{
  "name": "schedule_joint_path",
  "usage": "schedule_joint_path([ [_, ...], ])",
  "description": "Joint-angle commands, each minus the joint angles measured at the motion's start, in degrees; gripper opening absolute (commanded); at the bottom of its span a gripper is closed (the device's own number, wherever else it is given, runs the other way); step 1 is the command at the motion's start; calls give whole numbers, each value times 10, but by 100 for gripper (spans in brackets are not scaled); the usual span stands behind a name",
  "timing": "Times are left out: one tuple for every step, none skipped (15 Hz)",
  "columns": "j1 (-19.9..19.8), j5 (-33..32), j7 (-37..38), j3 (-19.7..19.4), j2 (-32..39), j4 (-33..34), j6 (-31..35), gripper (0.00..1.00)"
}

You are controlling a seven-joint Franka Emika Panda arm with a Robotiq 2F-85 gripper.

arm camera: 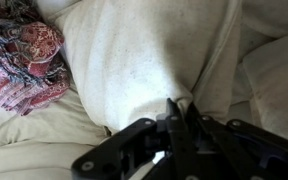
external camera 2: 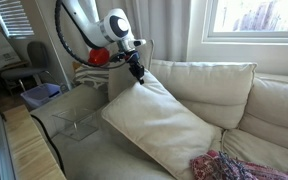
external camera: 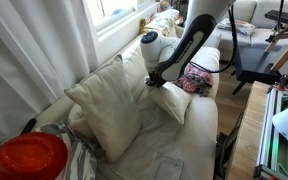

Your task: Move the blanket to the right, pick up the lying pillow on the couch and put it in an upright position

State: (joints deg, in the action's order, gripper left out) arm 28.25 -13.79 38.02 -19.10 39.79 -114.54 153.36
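Pillow [external camera 2: 159, 120], cream, tilted on couch [external camera 2: 274, 110], top corner in gripper [external camera 2: 137, 75].
Gripper pinched tight on that corner; the pillow slopes down from it onto the seat. Blanket [external camera 2: 229, 167] lies apart beyond the pillow's low end.

Daylight comes through a window [external camera 2: 254, 18] at the upper right of an exterior view, with pale curtains [external camera 2: 169, 30] hanging to its left. The cream couch [external camera 2: 274, 100] stands below it. Wooden tabletop [external camera 2: 24, 150] fills the lower left, a bluish bin [external camera 2: 42, 95] at mid-left. In an exterior view, another pale sofa [external camera: 249, 12] sits upper right.
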Motion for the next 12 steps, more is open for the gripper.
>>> schedule_joint_path([
  [-11, -9, 16, 10, -11, -1, 6, 3],
  [-16, -1, 24, 11, -22, -5, 11, 3],
  [-9, 0, 51, -4, -36, -13, 23, 3],
  [-12, 4, 67, -6, -48, -19, 33, 3],
  [-14, 4, 82, -12, -62, -22, 33, 3],
  [-19, 7, 96, -15, -70, -22, 33, 3],
  [-22, 6, 114, -21, -75, -17, 31, 3],
  [-32, 11, 127, -18, -82, -14, 29, 3],
  [-42, 16, 140, -14, -87, -9, 26, 3],
  [-53, 23, 151, -7, -94, -6, 26, 3],
  [-64, 30, 162, -2, -101, -4, 27, 3],
  [-70, 34, 175, 0, -104, -2, 36, 3],
])
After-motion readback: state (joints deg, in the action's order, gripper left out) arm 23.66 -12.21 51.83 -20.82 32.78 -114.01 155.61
